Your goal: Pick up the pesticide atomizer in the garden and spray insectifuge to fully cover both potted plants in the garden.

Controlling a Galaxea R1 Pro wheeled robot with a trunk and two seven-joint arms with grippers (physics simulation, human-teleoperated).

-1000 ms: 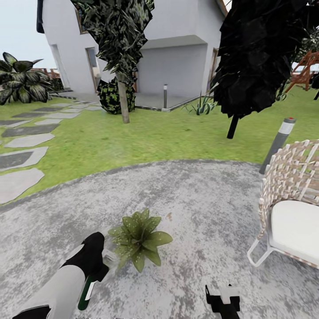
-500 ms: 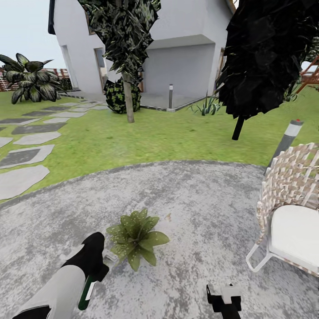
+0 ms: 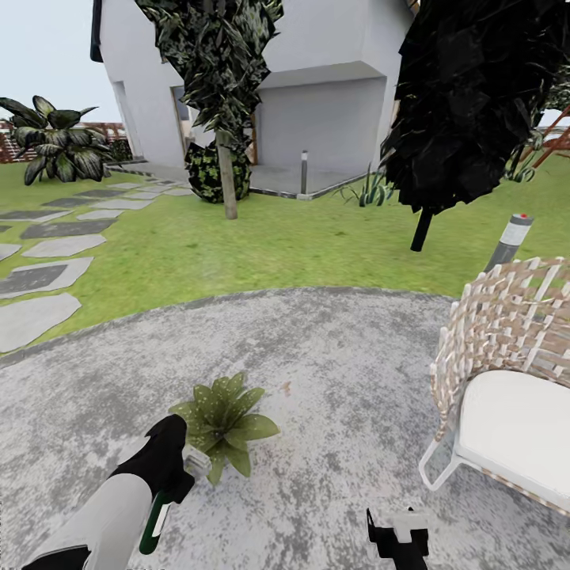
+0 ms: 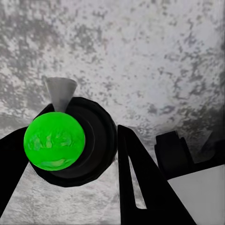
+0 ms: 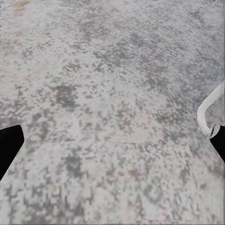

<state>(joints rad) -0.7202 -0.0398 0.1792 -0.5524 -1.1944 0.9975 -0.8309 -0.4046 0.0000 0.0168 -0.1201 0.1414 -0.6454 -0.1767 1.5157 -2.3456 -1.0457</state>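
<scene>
The left tool [image 3: 176, 475] holds the pesticide atomizer [image 3: 155, 514]; in the left wrist view its fingers [image 4: 140, 183] close around the dark round body with a green cap [image 4: 55, 139]. So the picking up seems done. One potted plant [image 3: 222, 421] stands on the grey paving [image 3: 348, 356] just beside this tool, and the pale nozzle points toward it. The right tool [image 3: 398, 538] hangs low, with fingers apart and empty. Whether spraying has begun I cannot tell.

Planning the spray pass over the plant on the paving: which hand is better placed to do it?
Left. The left hand holds the pesticide atomizer and sits right beside the potted plant. The right hand is apart from the plant, with nothing between its fingers over bare paving.
</scene>
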